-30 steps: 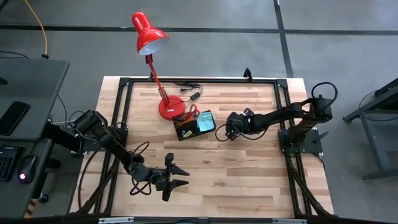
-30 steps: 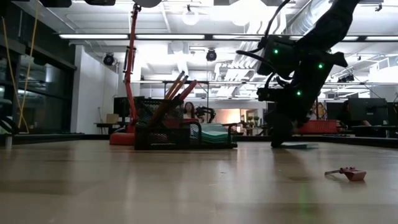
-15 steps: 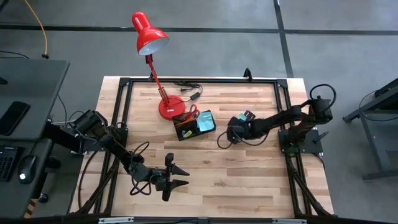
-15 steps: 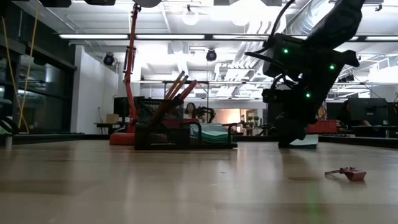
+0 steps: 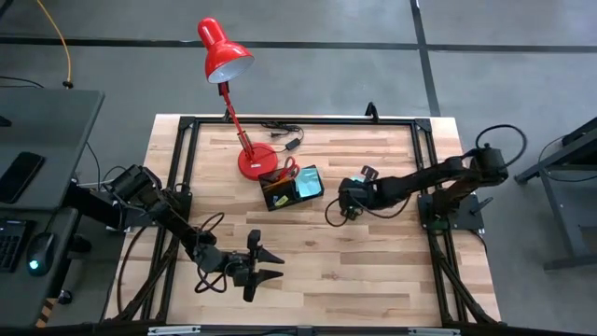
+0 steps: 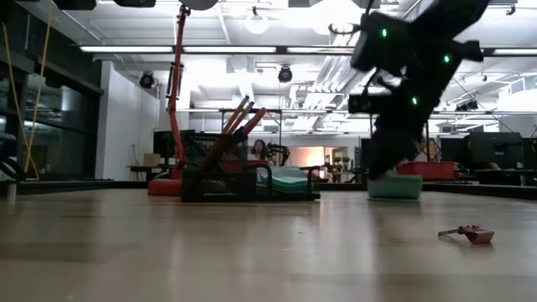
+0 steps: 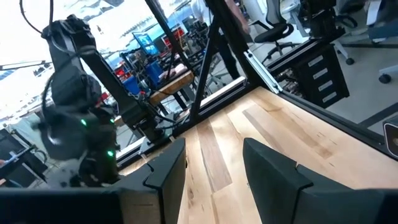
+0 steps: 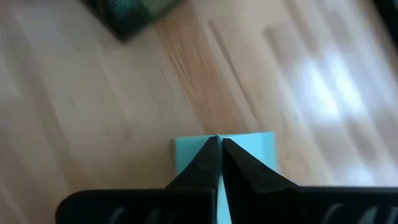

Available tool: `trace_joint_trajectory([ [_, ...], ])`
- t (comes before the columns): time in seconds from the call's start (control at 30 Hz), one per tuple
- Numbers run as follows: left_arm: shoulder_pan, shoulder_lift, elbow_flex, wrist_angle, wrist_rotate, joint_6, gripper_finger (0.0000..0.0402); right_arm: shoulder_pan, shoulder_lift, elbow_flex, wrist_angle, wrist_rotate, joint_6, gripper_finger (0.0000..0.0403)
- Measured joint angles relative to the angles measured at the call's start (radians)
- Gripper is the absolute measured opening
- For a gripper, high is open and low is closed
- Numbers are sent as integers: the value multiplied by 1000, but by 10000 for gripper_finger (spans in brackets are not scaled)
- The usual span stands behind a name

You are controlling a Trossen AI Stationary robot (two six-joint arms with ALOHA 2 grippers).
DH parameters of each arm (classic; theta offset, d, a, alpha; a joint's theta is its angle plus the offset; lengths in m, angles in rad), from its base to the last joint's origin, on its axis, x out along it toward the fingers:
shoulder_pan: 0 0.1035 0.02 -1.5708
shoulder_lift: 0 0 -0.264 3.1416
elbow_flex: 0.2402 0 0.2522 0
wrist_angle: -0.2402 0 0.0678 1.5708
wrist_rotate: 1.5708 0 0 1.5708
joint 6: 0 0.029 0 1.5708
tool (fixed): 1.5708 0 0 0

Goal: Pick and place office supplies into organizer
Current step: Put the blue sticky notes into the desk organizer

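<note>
Fingers: right gripper (image 8: 218, 142) pinched on teal pad (image 8: 261, 155), left gripper (image 5: 268, 262) spread | wooden table (image 5: 373, 252) | bright workshop

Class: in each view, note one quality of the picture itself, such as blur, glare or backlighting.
Low view: bright ceiling lights silhouette the right gripper. Right wrist view: blurred, with window glare on the wooden table. Left wrist view: room behind washed out. High view: evenly lit.

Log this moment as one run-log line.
right pincer: shut, on teal sticky pad, right of organizer | left pincer: open, idle near front edge | scissors, pencils: in organizer
</note>
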Motion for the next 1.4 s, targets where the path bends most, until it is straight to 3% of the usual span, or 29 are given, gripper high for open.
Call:
trace_joint_trajectory([
  [0.37, 0, 0, 0, -1, 1, -2, 152, 14, -117, 60, 21, 21, -133, 1],
  [0.63, 0, 0, 0, 1, 1, -3, 152, 43, -124, 145, 37, 17, -321, 0],
  [0.73, 0, 0, 0, 3, 1, -5, 152, 56, -124, 150, 117, -20, -420, 0],
  [0.9, 0, 0, 0, 2, 2, -9, 152, 52, -90, 149, 220, -145, -561, 0],
  [1.1, 0, 0, 0, -4, 2, -22, 152, 47, -27, 149, 325, -138, -713, 0],
  [1.4, 0, 0, 0, -12, 2, -25, 152, 33, 32, 149, 438, -141, -775, 0],
])
